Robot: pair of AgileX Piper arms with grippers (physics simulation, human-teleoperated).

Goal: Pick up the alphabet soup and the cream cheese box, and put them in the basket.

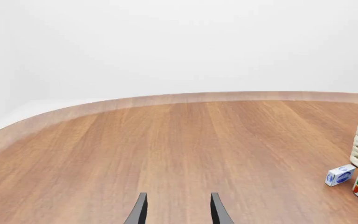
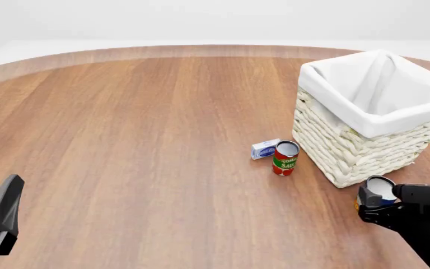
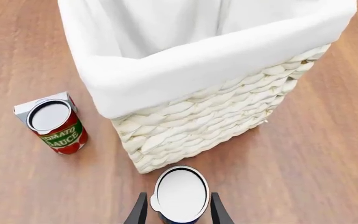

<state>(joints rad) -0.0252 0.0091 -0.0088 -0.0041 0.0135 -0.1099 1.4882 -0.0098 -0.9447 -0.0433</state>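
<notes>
Now we have the right gripper [image 3: 179,212] at the lower middle of the right wrist view with its two dark fingers set either side of the alphabet soup [image 3: 180,193], whose plain silver top faces the camera. The fingers are still open on either side of the can, so we judge it not yet gripped, though contact itself is hard to confirm. In the front view the same can [image 2: 379,189] shows at the lower right of the frame, just beside the near corner of the basket [image 2: 364,148]. We read the closeness as deliberate: only a short lift over the folded cloth rim should be needed.

The cream cheese box [image 2: 265,148] lies flat on the table [image 2: 140,123] near the frame's middle, touching or almost touching the tomato sauce can [image 2: 284,158] that stands upright in front of it. In the right wrist view that red can [image 3: 56,125] hides most of the box, so we expect a grasp there to need care not to knock it.

Our left gripper [image 1: 177,210] rests low at the bottom of its own view, fingers parted wide with nothing between them, over bare wood. It shows at the lower left of the front view, well apart from everything, which suggests it is waiting
</notes>
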